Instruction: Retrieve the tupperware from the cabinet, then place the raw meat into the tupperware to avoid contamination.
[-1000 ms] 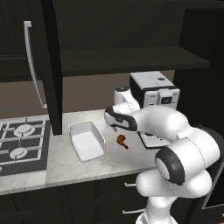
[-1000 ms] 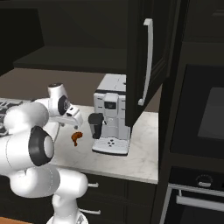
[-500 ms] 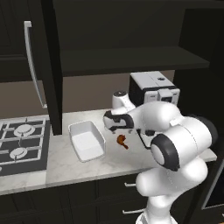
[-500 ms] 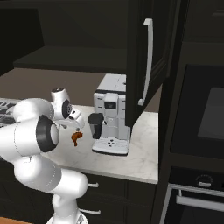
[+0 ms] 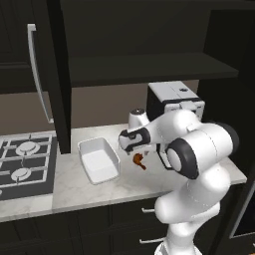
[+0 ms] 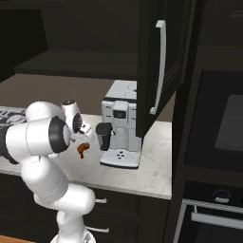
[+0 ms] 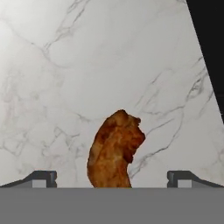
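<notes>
The raw meat [image 5: 139,161], a small reddish-brown chunk, lies on the marble counter just right of the white tupperware [image 5: 99,160], which stands empty on the counter. My gripper [image 5: 135,151] hangs right above the meat and points down at it. In the hand view the gripper [image 7: 111,179] is open, its two tips wide apart on either side of the meat [image 7: 114,151] and clear of it. From the right, the meat [image 6: 83,150] sits below the gripper [image 6: 82,140]. The cabinet [image 5: 149,69] above stands open, its shelf dark.
A coffee machine [image 5: 174,102] stands on the counter close behind and right of the hand. The cabinet door [image 5: 59,79] hangs open left of the tupperware, and a stove [image 5: 22,164] lies further left. An oven column [image 6: 213,142] bounds the counter on the right.
The hand has come down and slightly left, closer over the meat, while the elbow rose. The jaws stayed open; meat and tupperware have not moved.
</notes>
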You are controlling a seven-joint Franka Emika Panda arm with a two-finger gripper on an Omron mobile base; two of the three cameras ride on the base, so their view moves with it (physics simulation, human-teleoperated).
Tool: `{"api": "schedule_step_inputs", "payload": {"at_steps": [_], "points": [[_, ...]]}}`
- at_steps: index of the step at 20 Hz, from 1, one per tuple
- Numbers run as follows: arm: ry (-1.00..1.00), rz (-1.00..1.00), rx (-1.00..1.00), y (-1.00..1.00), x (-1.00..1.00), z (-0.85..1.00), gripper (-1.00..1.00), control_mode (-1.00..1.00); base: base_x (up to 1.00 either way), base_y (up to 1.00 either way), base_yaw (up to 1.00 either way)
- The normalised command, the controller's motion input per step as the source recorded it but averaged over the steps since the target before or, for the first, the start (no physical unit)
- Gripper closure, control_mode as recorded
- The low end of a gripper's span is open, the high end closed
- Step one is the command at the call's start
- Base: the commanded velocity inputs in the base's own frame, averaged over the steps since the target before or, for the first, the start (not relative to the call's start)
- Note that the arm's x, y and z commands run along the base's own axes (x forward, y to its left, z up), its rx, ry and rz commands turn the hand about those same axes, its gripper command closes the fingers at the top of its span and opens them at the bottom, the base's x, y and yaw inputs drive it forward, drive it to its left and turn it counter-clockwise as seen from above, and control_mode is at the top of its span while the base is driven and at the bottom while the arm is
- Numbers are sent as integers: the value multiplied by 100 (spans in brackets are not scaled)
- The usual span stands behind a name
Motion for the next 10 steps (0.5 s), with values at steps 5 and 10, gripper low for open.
{"api": "schedule_step_inputs", "payload": {"at_steps": [5,10], "points": [[0,1,0,0,4,-34,-100,-100,0,0,0],[0,1,0,0,0,-31,-100,-100,0,0,0]]}}
